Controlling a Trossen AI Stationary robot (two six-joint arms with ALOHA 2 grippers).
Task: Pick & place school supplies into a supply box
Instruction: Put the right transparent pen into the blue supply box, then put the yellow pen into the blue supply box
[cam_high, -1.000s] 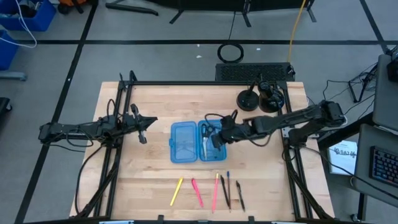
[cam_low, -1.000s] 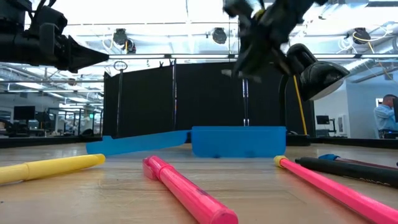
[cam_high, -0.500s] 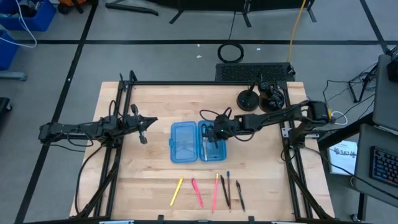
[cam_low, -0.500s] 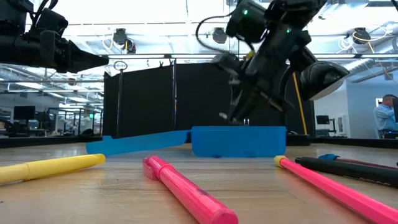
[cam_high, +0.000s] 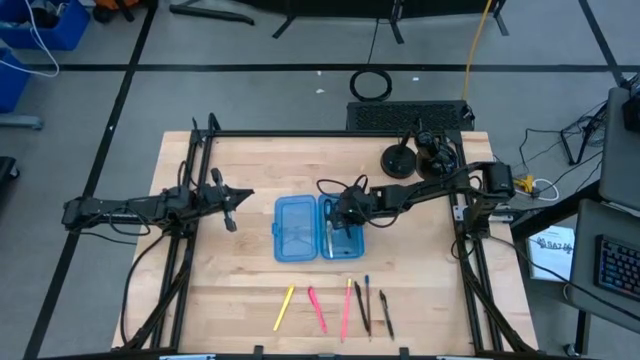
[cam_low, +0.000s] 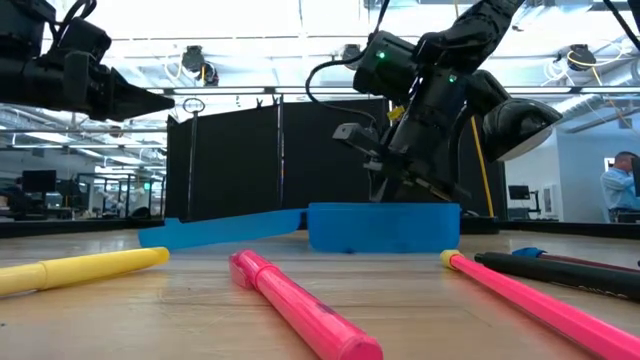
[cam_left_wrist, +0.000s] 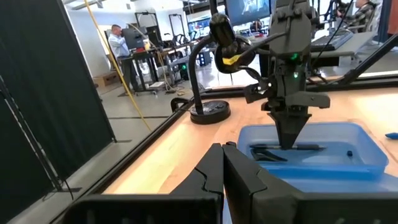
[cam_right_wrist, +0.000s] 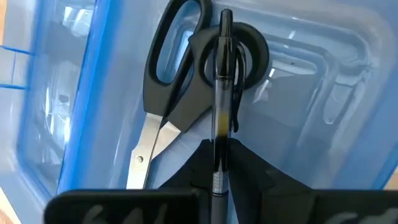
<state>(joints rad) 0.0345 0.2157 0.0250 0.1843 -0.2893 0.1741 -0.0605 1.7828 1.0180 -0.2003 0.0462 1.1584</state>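
The supply box (cam_high: 308, 229) lies open at the table's middle, both translucent blue halves flat. Black-handled scissors (cam_right_wrist: 177, 87) lie in its right half. My right gripper (cam_right_wrist: 219, 163) is low over that half, slanting down, shut on a dark pen (cam_right_wrist: 222, 81) that reaches out over the scissors' handles. At the table's left, my left gripper (cam_high: 232, 205) hangs level and shut, holding nothing. Several pens and pencils (cam_high: 340, 308), yellow, pink and black, lie in a row near the front edge. My right gripper pinches the pen's barrel near one end (cam_right_wrist: 217, 149) between its two fingers (cam_right_wrist: 249, 171). The fingers come from above, slanting down, and the pen runs on forward along them. The pen lies about level, low inside the box's right half (cam_left_wrist: 292, 148). Whether it rests on the scissors I cannot tell.
A black lamp base (cam_high: 397, 159) and a second black stand (cam_high: 437, 160) sit at the table's far right. Bare wood lies between the box and the row of pens. Black frame rails (cam_high: 190, 200) run along both table sides.
My right gripper has come down with the pen from well above the box to low inside its right half, and has shifted a little toward the table's left. The pen stays pinched. The box and scissors have not moved.
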